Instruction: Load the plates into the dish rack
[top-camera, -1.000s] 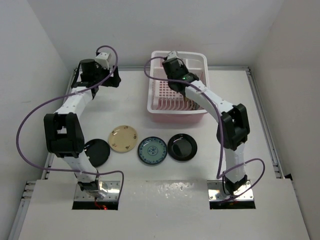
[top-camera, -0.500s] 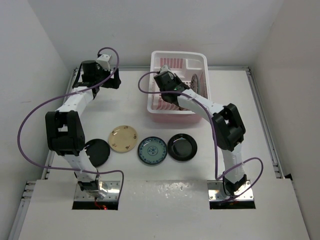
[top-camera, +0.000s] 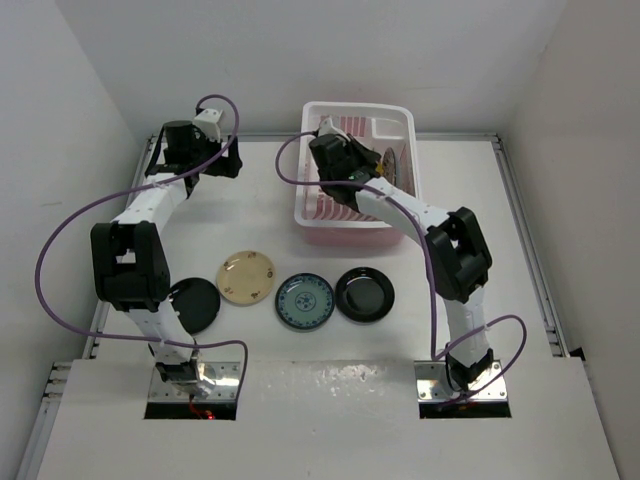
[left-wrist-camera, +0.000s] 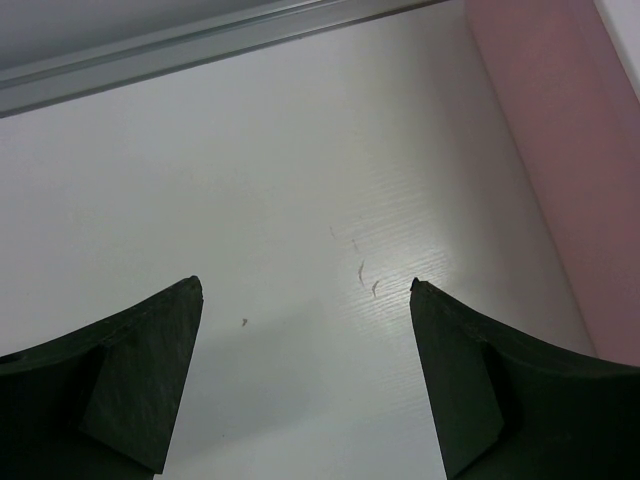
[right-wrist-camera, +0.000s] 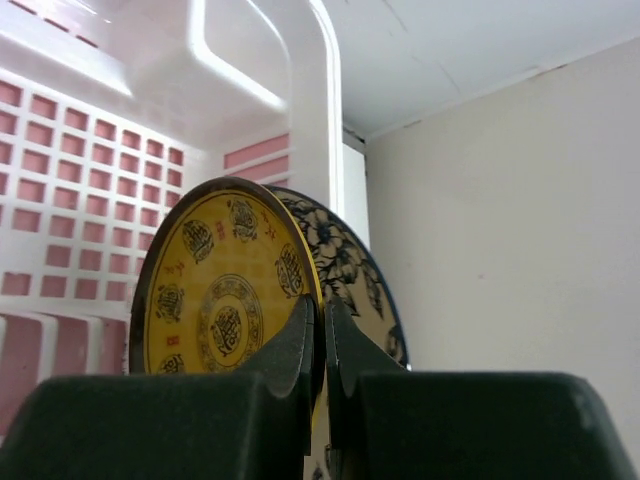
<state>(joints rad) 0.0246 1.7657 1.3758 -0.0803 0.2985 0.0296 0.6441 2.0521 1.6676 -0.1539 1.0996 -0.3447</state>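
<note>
While my right gripper (right-wrist-camera: 320, 312) sits inside the dish rack (top-camera: 300, 205), in the upper middle of the overhead view, its fingers are pinched together on the rim of the yellow plate (right-wrist-camera: 225, 295). That plate stands on edge. In my right wrist view it fills the centre left of the frame, patterned face turned towards the left, with the rack's pink-and-white grid floor behind it. Close behind it, towards the right, the white plate with the dark pattern (right-wrist-camera: 352, 262) also stands on edge. The two overlap in the frame, and I cannot tell whether they touch.

My left gripper (left-wrist-camera: 305, 285) hangs over the bare table (left-wrist-camera: 250, 170) at the upper left of the overhead view, left of the rack. Its fingers are spread wide with nothing between them. The rack's pink outer wall runs down the right edge of my left wrist view.

Four more plates lie flat in a row across the middle of the overhead view, below the rack. From the left they are a black plate (top-camera: 193, 303) partly hidden by my left arm, the cream plate (top-camera: 247, 277), the blue-green plate (top-camera: 305, 301) and the second black plate (top-camera: 365, 294).
</note>
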